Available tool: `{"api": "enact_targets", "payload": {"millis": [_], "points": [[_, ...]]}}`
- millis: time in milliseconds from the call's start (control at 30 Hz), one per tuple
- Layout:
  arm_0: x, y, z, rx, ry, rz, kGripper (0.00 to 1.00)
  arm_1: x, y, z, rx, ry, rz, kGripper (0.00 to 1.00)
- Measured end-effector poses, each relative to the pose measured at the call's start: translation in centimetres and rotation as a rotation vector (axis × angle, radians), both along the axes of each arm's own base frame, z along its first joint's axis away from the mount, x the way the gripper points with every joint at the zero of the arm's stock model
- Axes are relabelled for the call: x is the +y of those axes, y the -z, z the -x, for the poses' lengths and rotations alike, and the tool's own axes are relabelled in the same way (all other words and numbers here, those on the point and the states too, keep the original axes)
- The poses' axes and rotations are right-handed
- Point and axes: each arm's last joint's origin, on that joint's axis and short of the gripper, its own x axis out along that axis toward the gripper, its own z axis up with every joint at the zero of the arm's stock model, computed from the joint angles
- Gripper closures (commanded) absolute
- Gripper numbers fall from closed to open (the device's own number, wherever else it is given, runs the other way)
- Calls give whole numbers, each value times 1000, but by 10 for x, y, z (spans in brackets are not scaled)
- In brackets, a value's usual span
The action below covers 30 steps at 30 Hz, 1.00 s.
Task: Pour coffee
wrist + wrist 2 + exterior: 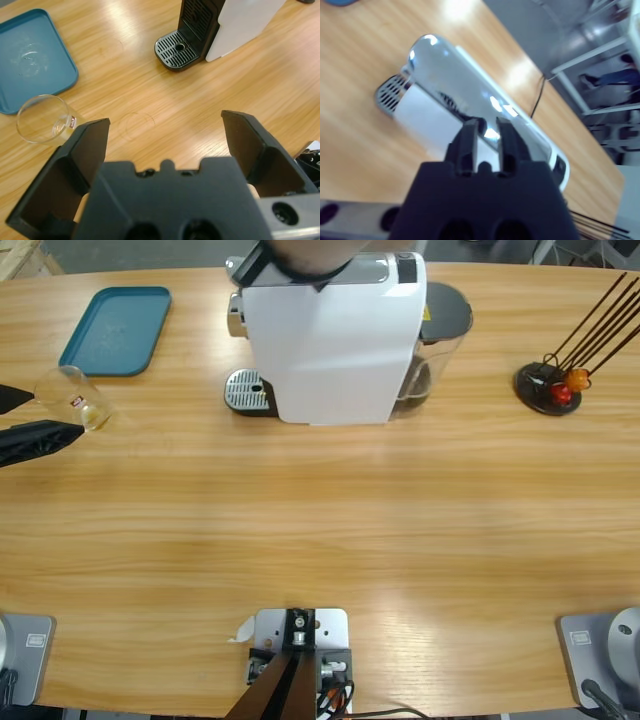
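Note:
A small clear glass tumbler (72, 397) with a red mark stands upright at the table's left end. Its bottom looks faintly brownish in the high view, but I cannot tell for sure that coffee is in it. My left gripper (57, 412) comes in from the left edge, open and holding nothing. In the left wrist view the tumbler (42, 119) stands just beyond one fingertip, outside the gap of the gripper (165, 122). My right gripper (487, 125) hovers shut over the silver top (470, 95) of the white coffee machine (335, 340).
A teal tray (115, 328) lies behind the tumbler at the back left. The machine's metal drip grille (247, 392) faces left toward it. A black holder with thin sticks (548, 388) stands at the back right. The right arm (300, 255) hangs over the machine.

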Motion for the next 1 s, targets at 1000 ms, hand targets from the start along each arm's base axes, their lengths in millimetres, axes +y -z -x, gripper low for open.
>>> {"api": "enact_targets", "payload": {"millis": [1000], "points": [[7,2,-18,56,-156,-12,19,-182,38,104,343,-28,-178,0]]}}
